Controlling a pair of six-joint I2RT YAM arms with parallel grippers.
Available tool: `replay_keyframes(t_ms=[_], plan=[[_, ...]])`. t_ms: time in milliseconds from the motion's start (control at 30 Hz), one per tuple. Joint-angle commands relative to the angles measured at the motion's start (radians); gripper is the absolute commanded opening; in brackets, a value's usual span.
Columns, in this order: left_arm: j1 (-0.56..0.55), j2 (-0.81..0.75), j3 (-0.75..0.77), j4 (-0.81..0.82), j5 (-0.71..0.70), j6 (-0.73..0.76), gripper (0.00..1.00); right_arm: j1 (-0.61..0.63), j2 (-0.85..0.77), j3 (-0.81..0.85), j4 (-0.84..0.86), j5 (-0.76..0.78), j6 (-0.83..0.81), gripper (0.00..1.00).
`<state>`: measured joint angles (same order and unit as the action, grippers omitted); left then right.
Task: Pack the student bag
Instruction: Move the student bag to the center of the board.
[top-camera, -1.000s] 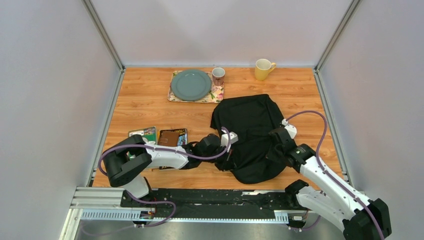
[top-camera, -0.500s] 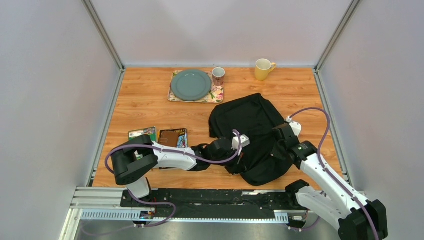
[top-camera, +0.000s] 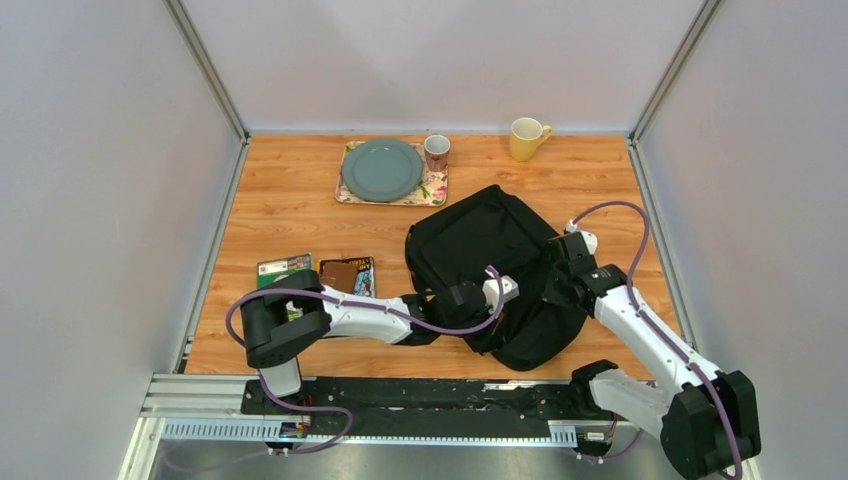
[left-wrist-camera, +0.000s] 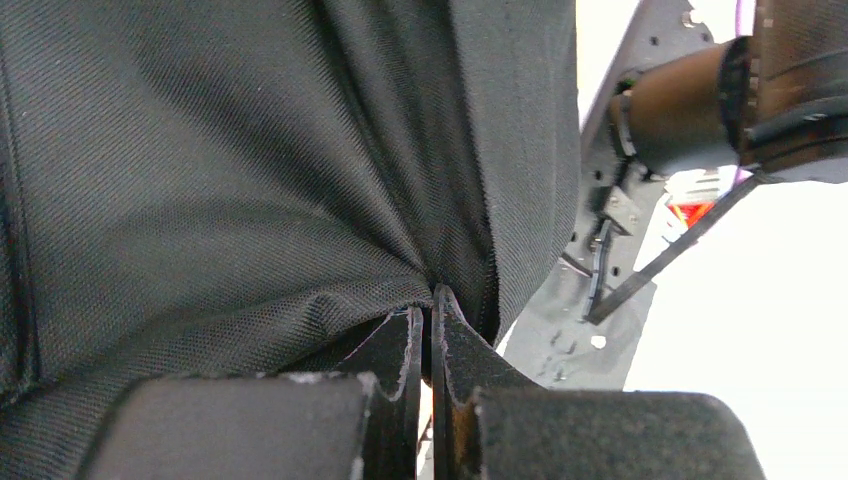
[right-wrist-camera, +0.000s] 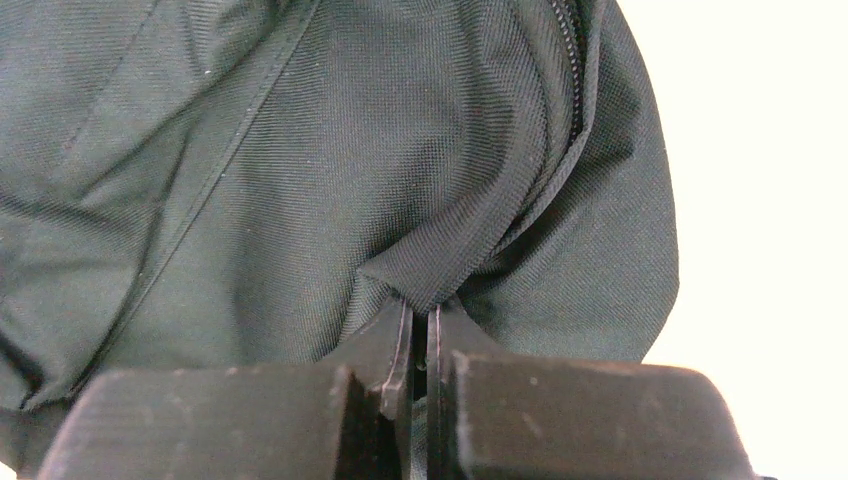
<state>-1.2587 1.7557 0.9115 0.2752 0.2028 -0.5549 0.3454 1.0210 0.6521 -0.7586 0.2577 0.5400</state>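
Note:
The student bag (top-camera: 480, 245), a large black fabric backpack, lies right of the table's middle. My left gripper (top-camera: 497, 303) is shut on a fold of the bag's fabric at its near edge; in the left wrist view (left-wrist-camera: 427, 310) the jaws pinch black cloth (left-wrist-camera: 250, 180). My right gripper (top-camera: 553, 292) is shut on a fold at the bag's right side; in the right wrist view (right-wrist-camera: 420, 312) the jaws pinch a ridge of fabric (right-wrist-camera: 440, 250) beside a zipper (right-wrist-camera: 570, 70). Both grippers stand close together on the bag's near right part.
Two small books (top-camera: 347, 275) (top-camera: 285, 267) lie on the table left of the bag, by the left arm. A grey plate (top-camera: 381, 169) on a floral mat, a patterned cup (top-camera: 436, 152) and a yellow mug (top-camera: 526, 138) stand at the back.
The left gripper has moved right along the bag's near edge, dragging fabric. The right gripper has moved slightly back. The bag has bunched and swung, its far end shifting left.

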Motion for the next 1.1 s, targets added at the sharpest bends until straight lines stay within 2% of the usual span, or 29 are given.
replay_keyframes(t_ms=[0,133,233,267,333,367,400,433,467,567,600,700,733,833,967,1067], plan=[[-0.025,-0.077,-0.032,-0.122,-0.025,0.01,0.0,-0.032,0.016,0.069,0.306,-0.024,-0.061,0.0],[0.019,-0.105,-0.03,-0.109,0.009,0.045,0.0,-0.032,0.16,0.162,0.329,-0.1,-0.08,0.0],[0.019,-0.093,-0.002,-0.16,0.046,0.085,0.2,-0.033,0.283,0.228,0.328,-0.094,-0.138,0.0],[0.019,-0.094,-0.006,-0.156,0.058,0.09,0.33,-0.034,0.321,0.245,0.315,-0.08,-0.156,0.0],[0.019,-0.104,-0.032,-0.146,0.075,0.095,0.44,-0.032,0.344,0.259,0.331,-0.086,-0.213,0.0],[0.019,-0.108,-0.04,-0.143,0.075,0.092,0.55,-0.034,0.352,0.262,0.337,-0.086,-0.225,0.0],[0.019,-0.114,-0.051,-0.143,0.072,0.087,0.59,-0.034,0.369,0.27,0.338,-0.074,-0.232,0.01],[0.019,-0.137,-0.08,-0.142,0.061,0.079,0.63,-0.034,0.373,0.276,0.337,-0.057,-0.233,0.05],[0.019,-0.153,-0.097,-0.142,0.014,0.075,0.72,-0.039,0.379,0.284,0.325,-0.06,-0.238,0.1],[0.028,-0.246,-0.167,-0.143,-0.101,0.053,0.78,-0.049,0.338,0.277,0.309,-0.052,-0.218,0.32],[0.033,-0.274,-0.186,-0.14,-0.129,0.046,0.78,-0.049,0.317,0.274,0.303,-0.046,-0.212,0.45],[0.07,-0.373,-0.244,-0.143,-0.201,0.024,0.79,-0.075,0.196,0.265,0.248,-0.035,-0.167,0.63],[0.082,-0.41,-0.264,-0.145,-0.247,0.02,0.79,-0.074,0.138,0.259,0.23,-0.026,-0.157,0.65],[0.163,-0.467,-0.289,-0.156,-0.267,-0.007,0.79,-0.088,0.017,0.244,0.168,-0.047,-0.085,0.68],[0.298,-0.487,-0.269,-0.188,-0.16,-0.054,0.8,-0.088,-0.126,0.121,0.127,-0.237,0.059,0.7],[0.381,-0.46,-0.189,-0.27,-0.093,-0.091,0.8,-0.086,-0.232,0.057,0.063,-0.332,0.184,0.7]])
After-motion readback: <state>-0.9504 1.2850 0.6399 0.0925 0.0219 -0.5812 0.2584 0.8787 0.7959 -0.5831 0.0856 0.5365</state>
